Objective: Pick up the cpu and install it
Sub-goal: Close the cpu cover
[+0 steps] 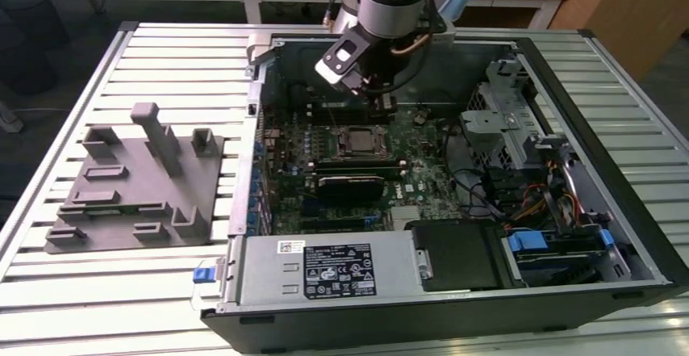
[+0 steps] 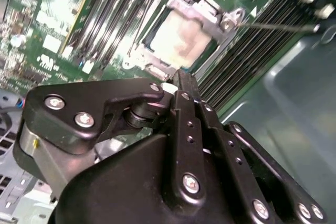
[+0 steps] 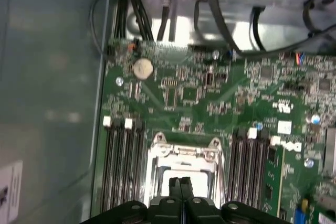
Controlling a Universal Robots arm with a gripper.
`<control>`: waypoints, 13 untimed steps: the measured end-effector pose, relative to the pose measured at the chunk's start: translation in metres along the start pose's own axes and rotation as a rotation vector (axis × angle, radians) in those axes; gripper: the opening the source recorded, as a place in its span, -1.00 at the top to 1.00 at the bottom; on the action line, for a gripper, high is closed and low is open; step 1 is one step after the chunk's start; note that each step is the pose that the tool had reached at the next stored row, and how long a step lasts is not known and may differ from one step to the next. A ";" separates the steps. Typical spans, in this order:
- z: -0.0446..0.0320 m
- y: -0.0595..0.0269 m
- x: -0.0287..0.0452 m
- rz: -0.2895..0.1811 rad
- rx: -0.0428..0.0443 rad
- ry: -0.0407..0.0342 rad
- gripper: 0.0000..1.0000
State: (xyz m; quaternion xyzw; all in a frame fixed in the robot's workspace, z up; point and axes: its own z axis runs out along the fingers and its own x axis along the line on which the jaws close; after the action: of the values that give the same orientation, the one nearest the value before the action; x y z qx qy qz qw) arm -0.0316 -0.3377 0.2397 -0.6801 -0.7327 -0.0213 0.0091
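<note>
The cpu (image 2: 181, 39) is seen lying flat in the socket (image 2: 178, 9), pale top up, partly hidden in the first wrist view behind the gripper (image 3: 181, 184), whose fingers are pressed together, empty.

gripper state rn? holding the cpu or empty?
Gripper: fingers shut together, nothing visible between them, above the motherboard socket. The cpu appears to sit in the socket.

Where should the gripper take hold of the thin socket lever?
Probably near the socket lever's free end, from above, jaws either side of the rod. In the second wrist view it juts straight out from the socket frame over the memory slots, unobstructed.
</note>
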 end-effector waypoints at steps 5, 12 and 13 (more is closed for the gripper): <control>0.0063 -0.0093 0.0004 0.000 0.0000 0.0001 0.79; 0.0187 -0.0189 0.0005 0.000 0.0011 0.0002 0.79; 0.0199 -0.0209 0.0006 0.000 0.0012 0.0001 0.79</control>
State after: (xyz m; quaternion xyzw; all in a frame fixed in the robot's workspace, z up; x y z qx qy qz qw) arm -0.0521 -0.3377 0.2194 -0.6800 -0.7328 -0.0209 0.0096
